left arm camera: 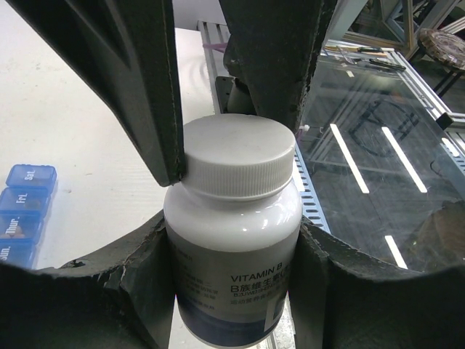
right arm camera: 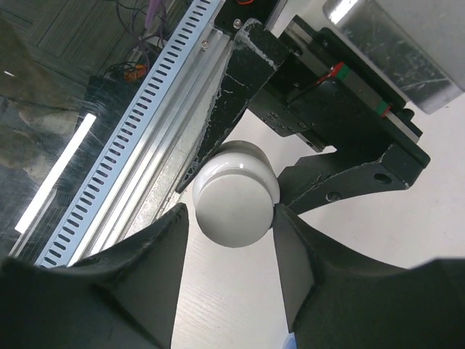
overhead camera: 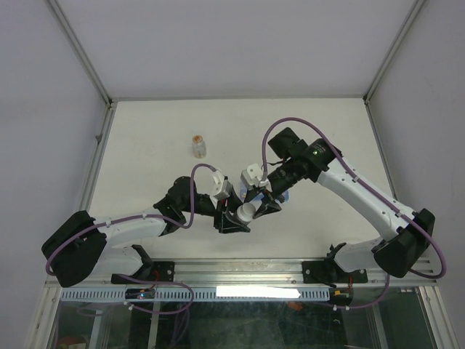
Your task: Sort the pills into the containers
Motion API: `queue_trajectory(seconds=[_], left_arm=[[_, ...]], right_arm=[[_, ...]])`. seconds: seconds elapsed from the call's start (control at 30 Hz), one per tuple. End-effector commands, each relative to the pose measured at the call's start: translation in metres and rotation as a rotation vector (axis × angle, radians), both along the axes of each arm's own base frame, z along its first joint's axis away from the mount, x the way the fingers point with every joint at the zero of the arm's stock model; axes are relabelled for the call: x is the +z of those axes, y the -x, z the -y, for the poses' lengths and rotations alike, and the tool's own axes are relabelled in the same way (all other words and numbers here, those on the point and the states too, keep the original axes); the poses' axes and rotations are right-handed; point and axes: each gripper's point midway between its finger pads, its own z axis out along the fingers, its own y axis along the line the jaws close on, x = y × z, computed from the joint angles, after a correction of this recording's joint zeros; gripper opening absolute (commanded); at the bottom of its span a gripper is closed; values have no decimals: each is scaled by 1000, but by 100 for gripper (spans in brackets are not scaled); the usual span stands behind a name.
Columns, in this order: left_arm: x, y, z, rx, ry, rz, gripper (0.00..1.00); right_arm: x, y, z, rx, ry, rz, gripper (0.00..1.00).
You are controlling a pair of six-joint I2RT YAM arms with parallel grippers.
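Observation:
My left gripper (left arm camera: pixel 232 270) is shut on the body of a white Vitamin B bottle (left arm camera: pixel 232 247) and holds it above the table near the front edge. My right gripper (right arm camera: pixel 232 211) is closing its jaws around the bottle's white ribbed cap (right arm camera: pixel 234 207). From the top, the bottle (overhead camera: pixel 245 212) sits between both grippers. The containers (left arm camera: pixel 25 211), a blue strip of lidded day compartments, lie on the table at the left of the left wrist view. The pills are hidden.
A small clear vial (overhead camera: pixel 198 146) with orange inside stands upright further back on the white table (overhead camera: pixel 145 145). A slotted aluminium rail (right arm camera: pixel 123 145) and a glass panel run along the table's front edge, just below the grippers.

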Motion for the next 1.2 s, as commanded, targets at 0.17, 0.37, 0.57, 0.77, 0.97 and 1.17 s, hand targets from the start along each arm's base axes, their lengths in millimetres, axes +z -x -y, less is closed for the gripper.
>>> queue_trajectory(seconds=[0.17,0.37,0.57,0.77,0.97,1.17], left_arm=[[36,-20,3,104,122,95,0],[54,-68,-10,484,218,169,0],[55,-124,-23,874,191,206,0],[19,-129,-17,866,97,237,0],[12,-92,-19,701,136,231,0],[22,-41,-7,379,165,196,0]], right_arm=[[6,-5,-10,-82,-13,-49,36],[-13,-34,-20,-400,157,-238,15],[-37,-81,-26,-741,227,-378,0],[1,-105,-17,-744,121,-448,73],[28,-114,7,-687,0,-329,98],[34,-75,17,-320,-157,-23,99]])
